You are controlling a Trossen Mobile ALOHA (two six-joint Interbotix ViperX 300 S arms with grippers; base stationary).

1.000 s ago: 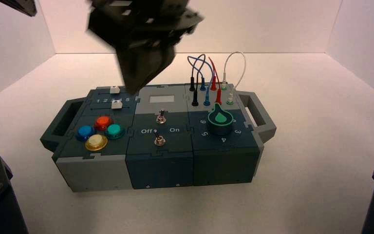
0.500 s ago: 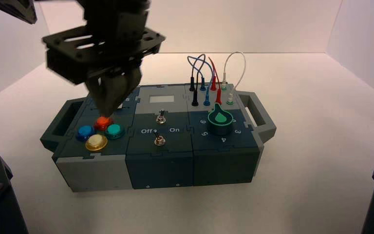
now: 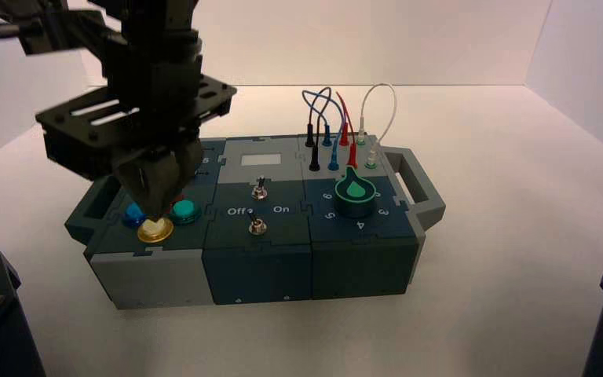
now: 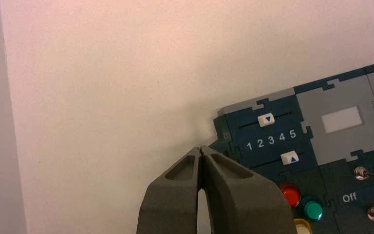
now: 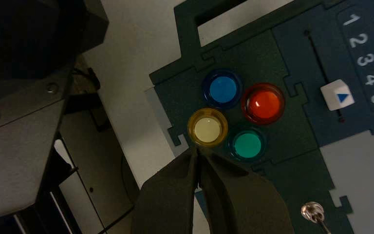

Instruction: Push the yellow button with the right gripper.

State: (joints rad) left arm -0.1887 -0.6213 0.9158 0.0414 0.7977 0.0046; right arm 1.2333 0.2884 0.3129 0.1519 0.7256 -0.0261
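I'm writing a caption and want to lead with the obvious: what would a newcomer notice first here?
Probably the dark right gripper, jaws closed, looming over the box's left part, its tip at the yellow button. Next, the bright blue button, red button and teal button clustered there, and the looping wires at the box's far right.

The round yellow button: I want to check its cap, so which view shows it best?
The right wrist view: the round yellow button with its golden ring appears whole there. The high view shows it with the black right gripper at its far edge; the left wrist view cuts it off.
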